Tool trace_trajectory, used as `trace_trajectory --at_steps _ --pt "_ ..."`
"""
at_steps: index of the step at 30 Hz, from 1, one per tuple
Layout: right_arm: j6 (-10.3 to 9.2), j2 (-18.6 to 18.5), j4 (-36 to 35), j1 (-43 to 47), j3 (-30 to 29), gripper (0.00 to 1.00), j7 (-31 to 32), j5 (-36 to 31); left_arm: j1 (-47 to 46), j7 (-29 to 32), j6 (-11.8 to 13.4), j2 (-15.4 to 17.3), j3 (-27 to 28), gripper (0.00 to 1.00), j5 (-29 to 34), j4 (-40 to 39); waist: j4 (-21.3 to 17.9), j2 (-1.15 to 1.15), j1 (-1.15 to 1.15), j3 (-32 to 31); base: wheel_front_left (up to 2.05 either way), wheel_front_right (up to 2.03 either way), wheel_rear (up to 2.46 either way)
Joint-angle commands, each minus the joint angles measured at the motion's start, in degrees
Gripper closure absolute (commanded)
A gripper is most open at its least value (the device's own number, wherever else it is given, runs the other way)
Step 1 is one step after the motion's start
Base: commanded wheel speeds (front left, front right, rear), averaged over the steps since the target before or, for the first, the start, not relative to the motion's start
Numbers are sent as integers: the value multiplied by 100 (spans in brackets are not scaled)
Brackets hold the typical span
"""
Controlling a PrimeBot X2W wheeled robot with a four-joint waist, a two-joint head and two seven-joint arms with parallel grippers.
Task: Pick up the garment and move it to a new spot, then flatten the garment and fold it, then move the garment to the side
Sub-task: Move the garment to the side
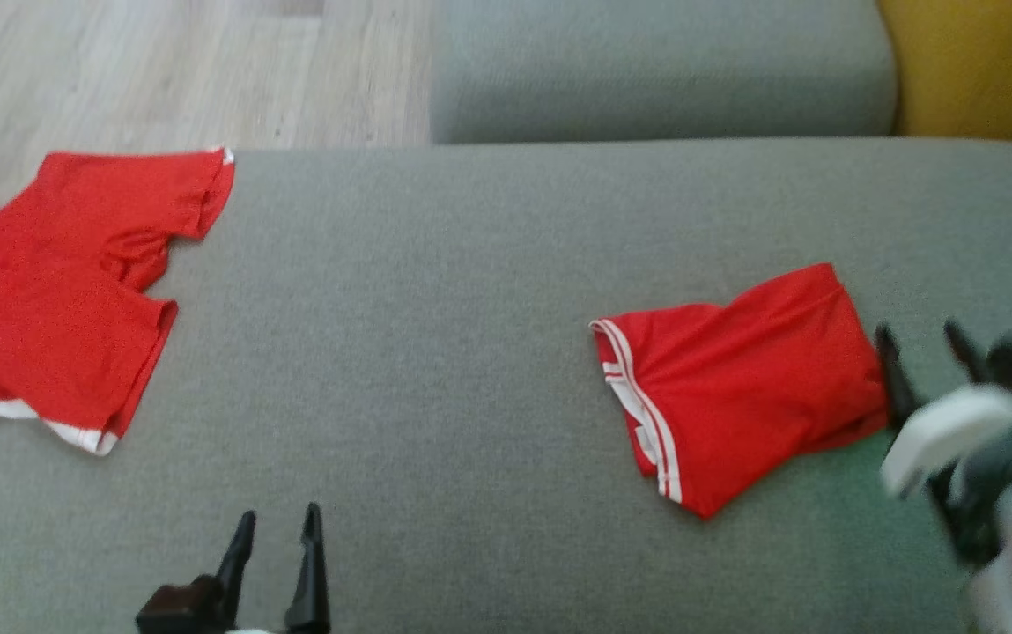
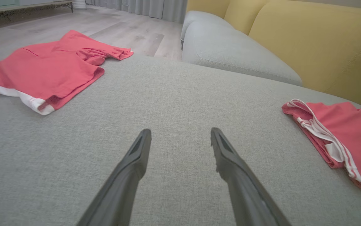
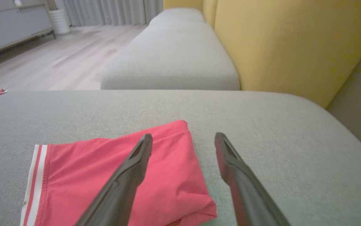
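Observation:
A folded red garment (image 1: pixel 734 379) with white-striped trim lies on the right of the grey seat cushion (image 1: pixel 426 352); it also shows in the left wrist view (image 2: pixel 340 125) and the right wrist view (image 3: pixel 73 179). My right gripper (image 1: pixel 918 335) is open just beyond its right edge, the left finger (image 3: pixel 136 163) above the cloth and the right finger over bare cushion (image 3: pixel 183 136). A second red garment (image 1: pixel 48 282) with a white waistband lies spread at the cushion's far left (image 2: pixel 48 69). My left gripper (image 1: pixel 279 515) stands open and empty near the front edge (image 2: pixel 180 131).
Another grey cushion (image 1: pixel 664 70) adjoins at the back, with a yellow backrest (image 1: pixel 981 62) to the right. Pale wooden floor (image 1: pixel 162 62) lies beyond the cushion's back left edge. Bare cushion stretches between the two garments.

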Motion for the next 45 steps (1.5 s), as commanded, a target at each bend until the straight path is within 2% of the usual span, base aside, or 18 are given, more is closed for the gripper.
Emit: trace_trajectory --at_steps 1,4,7,14,16,17,18,23,29,37,42,43,44,45 --pt "-4 -243 -35 -510 92 0 440 118 -347 -70 -26 -31 80 0 36 -185 57 1 0 188 0 0 0" --pt "-4 -488 341 -1054 58 0 1240 165 -542 -70 -58 -31 -8 0 26 -193 161 1 0 503 0 0 0" --pt "-4 -627 781 -1474 100 0 1621 306 -706 -70 -66 -31 -87 0 -7 -152 292 1 0 736 0 0 0" --pt "-4 -854 1844 -2008 63 0 1922 349 -947 -70 -77 -31 -212 0 -59 -78 532 1 0 1026 0 0 0" --pt "-4 -796 2055 -2071 -7 0 2010 376 -969 -70 -58 -31 -214 0 -62 -83 539 1 0 1049 0 0 0" --pt "-4 -781 2129 -2116 -22 64 2048 429 -980 -70 -45 -31 -206 0 -66 -99 529 1 0 1081 0 0 0" --pt "-4 -760 2180 -2166 -27 100 2063 510 -993 -70 -36 -31 -197 0 -67 -112 507 1 0 1110 0 0 0" --pt "-4 -809 2220 -2595 -353 100 1726 623 -1093 -70 -51 -31 -168 0 4 -190 223 1 0 1385 0 0 0" --pt "-4 -1145 2218 -3376 -983 100 1112 2 -1307 -70 -153 -31 -132 0 187 -326 -202 1 0 1907 0 0 0" --pt "-4 -1798 2242 -4185 -2356 100 660 -1503 -1527 -70 -393 -31 -59 0 543 -551 -580 1 0 2568 0 0 0" --pt "-4 -1820 2242 -4431 -2992 100 380 -2326 -1537 -70 -466 -31 9 0 649 -611 -622 1 0 2762 0 0 0" --pt "-4 -1777 2252 -4456 -3051 38 291 -2468 -1530 -70 -472 -31 15 0 654 -609 -619 1 0 2779 0 0 0" --pt "-4 -1735 2255 -4485 -3118 0 195 -2587 -1524 -70 -472 -31 20 0 656 -605 -616 1 0 2793 0 0 0" --pt "-4 -1659 2246 -4520 -3228 0 -51 -2838 -1517 -70 -455 -31 26 0 643 -596 -604 1 0 2803 0 0 0"
